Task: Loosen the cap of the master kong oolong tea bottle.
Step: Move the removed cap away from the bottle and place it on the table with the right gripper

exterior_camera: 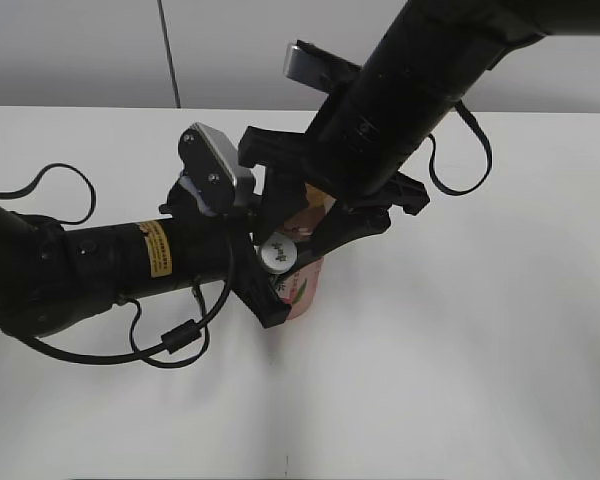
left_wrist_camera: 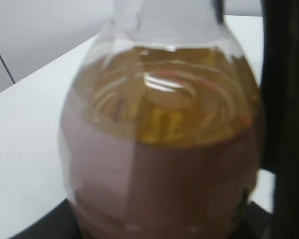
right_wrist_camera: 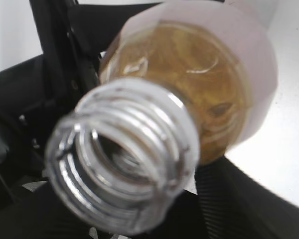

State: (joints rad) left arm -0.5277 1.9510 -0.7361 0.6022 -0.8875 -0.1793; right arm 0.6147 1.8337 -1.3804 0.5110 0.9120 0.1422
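Observation:
The master kong oolong tea bottle (exterior_camera: 302, 292) stands mid-table, with amber tea and a pink label. It fills the left wrist view (left_wrist_camera: 159, 149). My left gripper (exterior_camera: 268, 295) reaches in from the left and is shut on its body. The small white cap (exterior_camera: 277, 252), with a dark logo on top, shows between the two grippers. My right gripper (exterior_camera: 300, 240) comes down from the upper right around the bottle's top. In the right wrist view the bottle (right_wrist_camera: 209, 84) points its threaded neck (right_wrist_camera: 124, 159) at the camera. The mouth looks bare and open, with no cap in that view. The right jaws' closure is hidden.
The white table (exterior_camera: 480, 350) spreads out all around the bottle. Black cables (exterior_camera: 170, 345) loop beside my left arm, and another cable (exterior_camera: 470, 150) hangs by my right arm. A grey wall (exterior_camera: 80, 50) stands behind the table's far edge.

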